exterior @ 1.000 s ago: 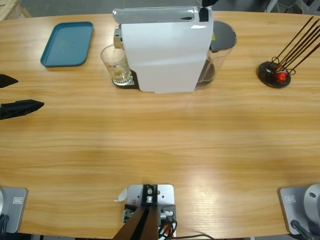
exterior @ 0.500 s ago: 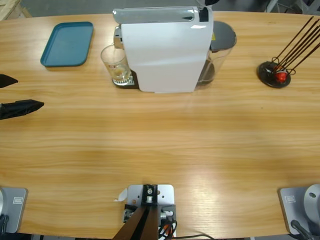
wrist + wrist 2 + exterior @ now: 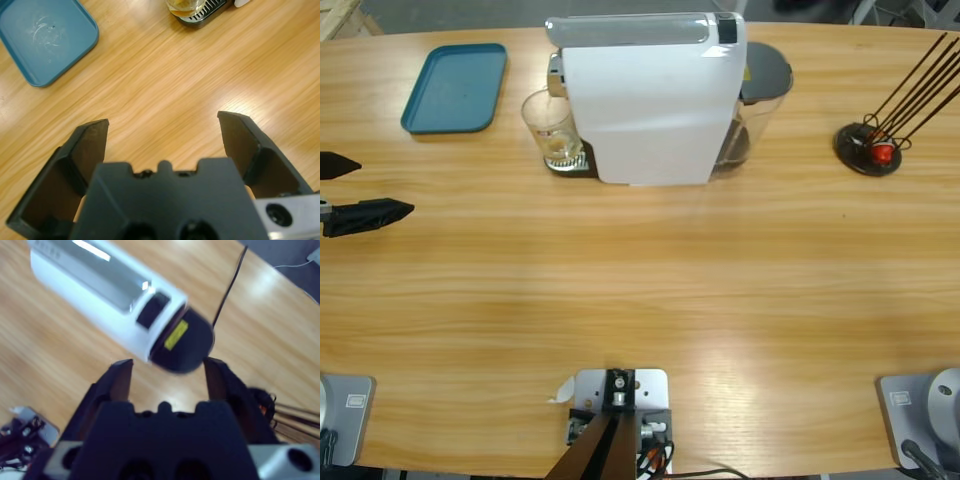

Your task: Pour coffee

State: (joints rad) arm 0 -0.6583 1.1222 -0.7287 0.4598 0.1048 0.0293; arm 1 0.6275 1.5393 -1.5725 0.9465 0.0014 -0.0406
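coffee [image 3: 563, 150]: thin pool in glass tumbler [image 3: 551, 128] under white machine [image 3: 650, 98] spout | I judge glass fragile, slick, light; take mid-wall, keep upright | left tool [image 3: 348, 190] open, empty, over bench [image 3: 640, 290] | right tool [image 3: 167, 371] open, empty, above machine

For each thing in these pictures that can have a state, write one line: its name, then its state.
Glass tumbler: upright on the machine's drip grate, a little liquid at the bottom.
White coffee machine: upright, lid down.
Teal tray: flat, nothing on it.
Left gripper: open, over bare table.
Right gripper: open, above the machine, holding nothing.
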